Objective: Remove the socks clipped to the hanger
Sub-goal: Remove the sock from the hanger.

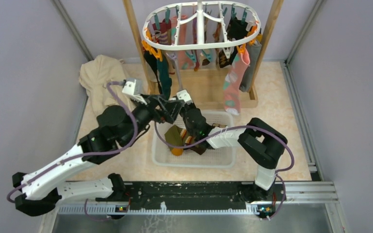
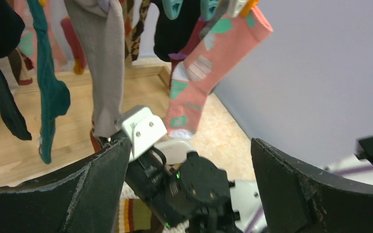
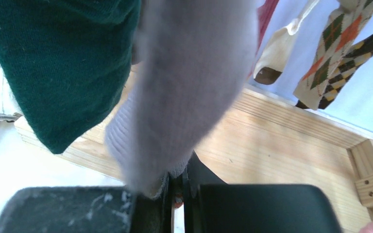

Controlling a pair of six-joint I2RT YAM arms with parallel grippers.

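The white oval hanger (image 1: 201, 26) hangs from a wooden frame, with many socks clipped under it. A grey sock (image 1: 175, 70) hangs at the front left, and my right gripper (image 1: 178, 100) is shut on its lower end. In the right wrist view the grey sock (image 3: 189, 87) runs down into the closed jaws of the right gripper (image 3: 177, 191), beside a dark green sock (image 3: 63, 63). My left gripper (image 1: 167, 108) stands wide open just left of the right one, holding nothing. Through the left gripper (image 2: 189, 145) I see the grey sock (image 2: 104, 63) and a pink patterned sock (image 2: 209, 73).
A white mesh basket (image 1: 161, 158) under the arms holds several loose socks. A beige cloth (image 1: 99, 77) lies at the back left. The wooden frame (image 1: 268, 39) has a base board (image 3: 281, 145) on the floor. Grey walls close in on both sides.
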